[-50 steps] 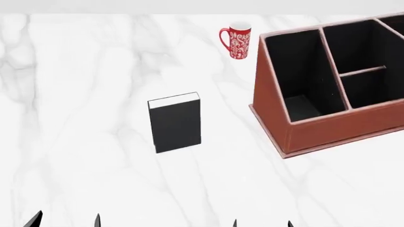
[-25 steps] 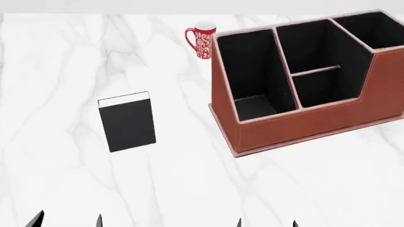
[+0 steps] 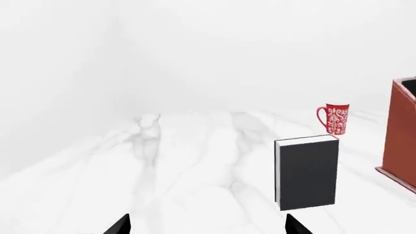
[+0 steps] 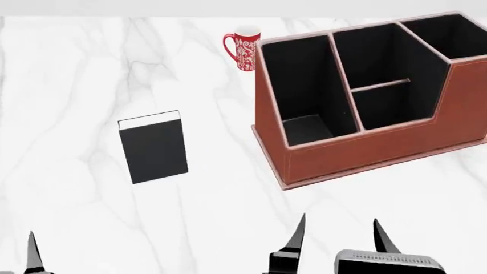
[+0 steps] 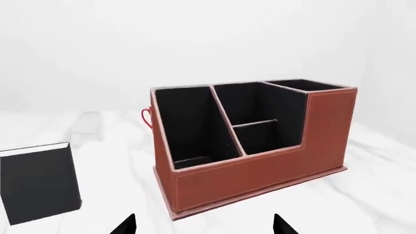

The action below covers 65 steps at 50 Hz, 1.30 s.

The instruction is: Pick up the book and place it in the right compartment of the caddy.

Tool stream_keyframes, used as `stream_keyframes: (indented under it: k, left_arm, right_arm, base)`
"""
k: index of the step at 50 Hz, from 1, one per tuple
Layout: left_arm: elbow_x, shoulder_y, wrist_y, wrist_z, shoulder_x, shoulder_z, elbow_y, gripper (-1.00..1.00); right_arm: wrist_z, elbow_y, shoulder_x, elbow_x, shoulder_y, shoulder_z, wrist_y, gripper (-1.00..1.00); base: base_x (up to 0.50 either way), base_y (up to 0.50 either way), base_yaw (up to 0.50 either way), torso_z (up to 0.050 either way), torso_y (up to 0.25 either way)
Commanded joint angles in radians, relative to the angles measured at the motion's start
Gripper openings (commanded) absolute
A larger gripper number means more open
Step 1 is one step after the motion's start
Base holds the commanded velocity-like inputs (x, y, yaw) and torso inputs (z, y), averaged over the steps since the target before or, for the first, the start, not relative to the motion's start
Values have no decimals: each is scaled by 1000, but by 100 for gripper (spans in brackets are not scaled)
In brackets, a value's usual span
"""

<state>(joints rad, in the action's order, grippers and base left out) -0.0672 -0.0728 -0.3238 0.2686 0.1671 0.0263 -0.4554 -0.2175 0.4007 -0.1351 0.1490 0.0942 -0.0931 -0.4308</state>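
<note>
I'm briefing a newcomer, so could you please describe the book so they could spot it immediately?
On the white marble table, look left of the large reddish-brown caddy. The book stands there alone, upright. It is the only plain black rectangle with white page edges, unlike the patterned red mug.

red mug (image 4: 244, 49) with white pattern is seen upright on the white marble bench (image 4: 68, 85), handle turned leftward in head view; pale plain wall is seen behind.
</note>
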Motion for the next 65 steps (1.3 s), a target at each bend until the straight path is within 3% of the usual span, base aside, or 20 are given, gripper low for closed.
stream_keyframes:
  k: [1,3,9,14,25,35,44,65]
  left_arm:
    - [-53,-79,-258,110,34,298,-336,100]
    - [-65,-90,-265,114,34,332,-351,100]
    - [-136,-184,-347,139,36,673,-465,100]
    - [-165,-205,-381,134,44,768,-486,100]
    - [-326,-274,-396,70,10,1183,-478,100]
    - [-405,-335,-388,18,-8,1410,-447,100]
    - [-364,-317,-360,29,-20,1342,-437,100]
    - [-379,-323,-366,28,-14,1348,-455,100]
  right_arm:
    - [-45,174,-20,48,163,32,-275,100]
    - [-49,176,-20,49,180,31,-287,100]
    - [-67,158,-8,61,275,27,-363,100]
    - [-79,150,-3,66,312,28,-390,100]
    - [-117,134,10,73,453,24,-483,100]
    - [-122,98,11,87,544,14,-537,100]
    - [-102,114,0,120,578,13,-567,100]
    - [-117,133,-1,170,695,36,-690,100]
  base:
    - [0,0,0,0,0]
    - [0,0,0,0,0]
    - [0,0,0,0,0]
    - [0,0,0,0,0]
    - [0,0,0,0,0]
    - [0,0,0,0,0]
    - [329,0,0,0,0]
    - [500,0,0,0,0]
